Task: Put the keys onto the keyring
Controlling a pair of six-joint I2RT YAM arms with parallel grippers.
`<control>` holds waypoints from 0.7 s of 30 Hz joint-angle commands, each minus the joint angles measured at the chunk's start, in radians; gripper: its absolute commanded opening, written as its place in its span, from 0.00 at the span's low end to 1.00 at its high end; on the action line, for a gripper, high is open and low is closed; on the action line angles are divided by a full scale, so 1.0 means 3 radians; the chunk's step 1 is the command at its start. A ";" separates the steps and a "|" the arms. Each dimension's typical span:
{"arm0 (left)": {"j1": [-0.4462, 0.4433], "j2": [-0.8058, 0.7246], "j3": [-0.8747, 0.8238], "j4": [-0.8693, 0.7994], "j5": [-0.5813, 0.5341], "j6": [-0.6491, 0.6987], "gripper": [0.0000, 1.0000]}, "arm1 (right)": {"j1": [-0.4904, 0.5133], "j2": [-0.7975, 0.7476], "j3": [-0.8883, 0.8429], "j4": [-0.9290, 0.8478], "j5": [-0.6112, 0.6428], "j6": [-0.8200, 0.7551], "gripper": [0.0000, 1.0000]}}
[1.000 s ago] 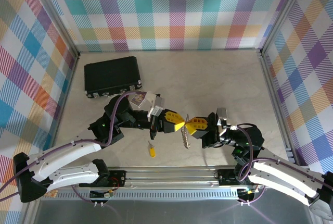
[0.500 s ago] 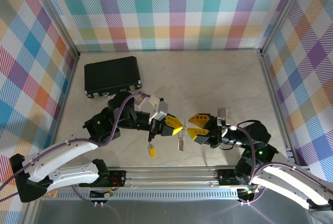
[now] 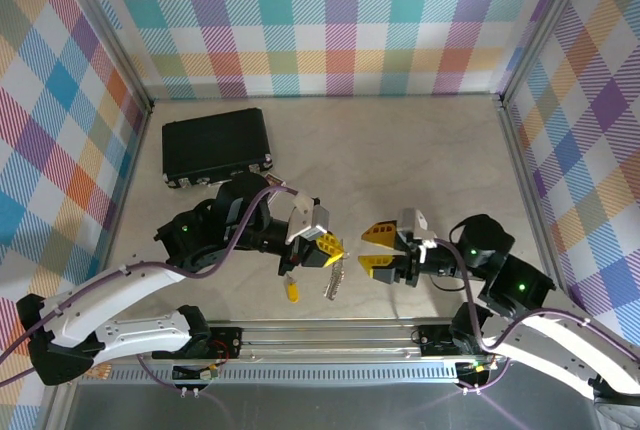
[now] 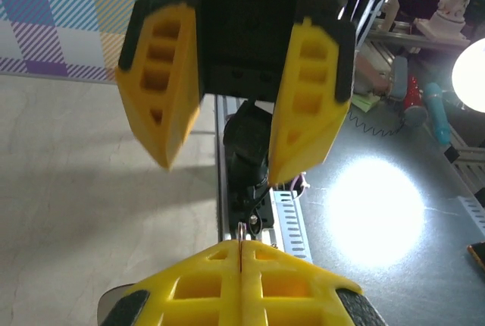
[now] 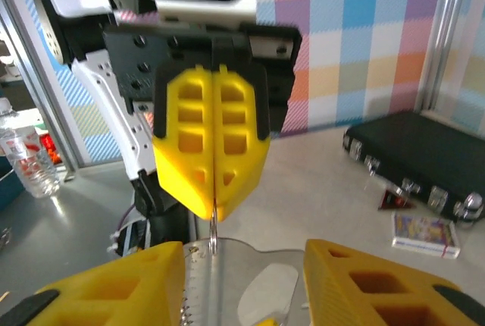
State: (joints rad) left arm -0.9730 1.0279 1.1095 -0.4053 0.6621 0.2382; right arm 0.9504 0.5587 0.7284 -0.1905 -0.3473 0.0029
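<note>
The left hand (image 3: 328, 250) is pinched fully closed, yellow fingertips (image 4: 239, 288) pressed together on the thin metal of the keyring (image 3: 333, 278). The keyring hangs down from the tips, its fringe of small silver pieces below the hand. Whether its lower end touches the desk (image 3: 400, 160) cannot be told. The right hand (image 3: 370, 250) faces the left hand tip to tip, just apart from it. Its two fingers (image 5: 114, 288) are spread to a moderate gap with nothing between them, and they touch neither the keyring nor the left hand. One key (image 3: 291, 290), yellow-headed, lies flat on the desk just beside the left hand on the side away from the right hand, near the keyring but apart from it. In all there are two hands, one keyring and one key. There is also one black case (image 3: 217, 145), which sits well beyond the left hand.
</note>
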 commanded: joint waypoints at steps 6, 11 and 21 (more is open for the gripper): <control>-0.0050 0.0035 0.0162 -0.0088 -0.0111 0.0140 0.00 | 0.0018 0.0175 0.0053 0.0084 -0.0142 0.0010 0.28; -0.0065 0.0055 0.0157 -0.0076 -0.0165 0.0147 0.00 | 0.0017 0.0224 0.0049 0.0099 -0.0147 0.0012 0.28; -0.0076 0.0020 0.0118 -0.0033 -0.0454 0.0169 0.00 | 0.0017 0.0168 -0.0011 0.0195 -0.0163 0.0072 0.46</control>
State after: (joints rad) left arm -0.9852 1.0386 1.1252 -0.4431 0.5846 0.2749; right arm 0.9501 0.6239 0.7273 -0.1886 -0.3634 0.0181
